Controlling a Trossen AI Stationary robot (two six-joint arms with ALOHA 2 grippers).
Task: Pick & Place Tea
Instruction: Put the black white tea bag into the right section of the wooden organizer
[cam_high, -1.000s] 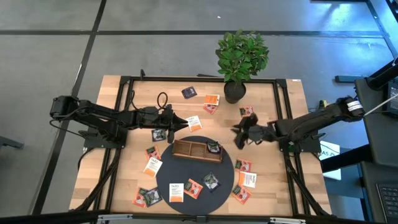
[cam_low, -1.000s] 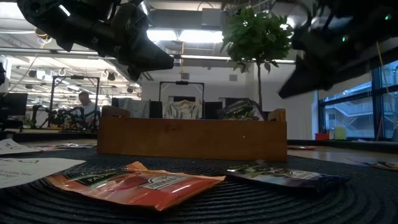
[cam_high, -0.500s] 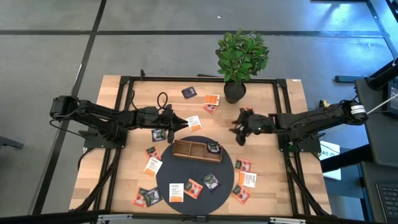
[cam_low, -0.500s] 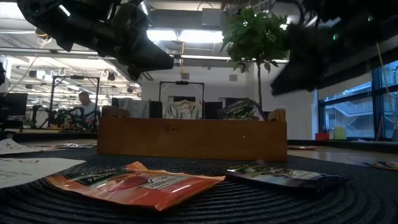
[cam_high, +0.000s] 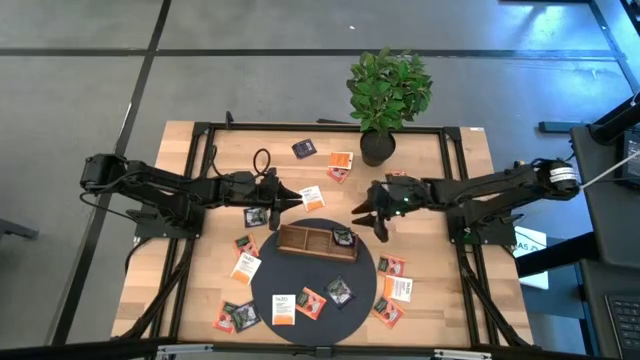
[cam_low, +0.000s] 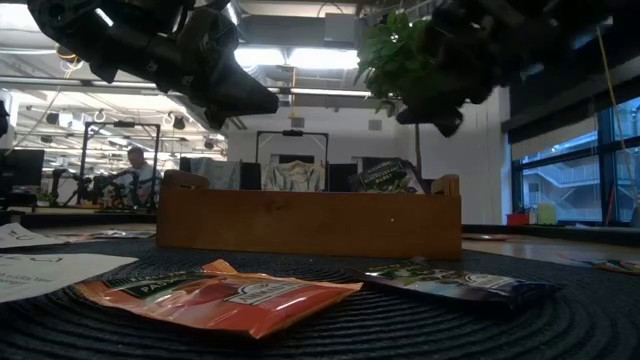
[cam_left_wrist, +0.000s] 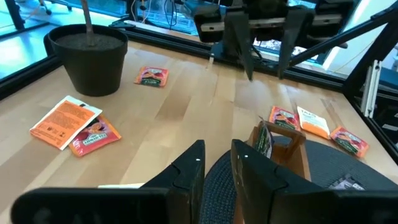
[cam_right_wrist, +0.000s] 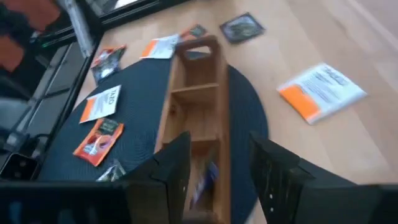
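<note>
The tea sachets lie spread all over the desk (cam_high: 470, 150). One dark sachet (cam_high: 343, 236) already sits in the right end of the wooden tray (cam_high: 316, 242). The tray rests on a round dark mat (cam_high: 262, 290), with its long side running left to right across the desk.

The right gripper (cam_high: 368, 213) hangs in the air just beside the tray's right end. Its fingers (cam_right_wrist: 174, 163) are apart with nothing between them. Its wrist view looks straight down the length of the tray, so the tray lies ahead of those fingers and a little below.

The left gripper (cam_high: 290, 198) waits above the tray's left end. Its fingers (cam_left_wrist: 189, 171) are close together, with only a small gap, and they hold nothing.

The nearest loose tea for the right arm, I think, is the orange and white bunch (cam_high: 396, 282) at the mat's right edge. A white and orange sachet (cam_high: 311, 195) lies right by the left fingers.
</note>
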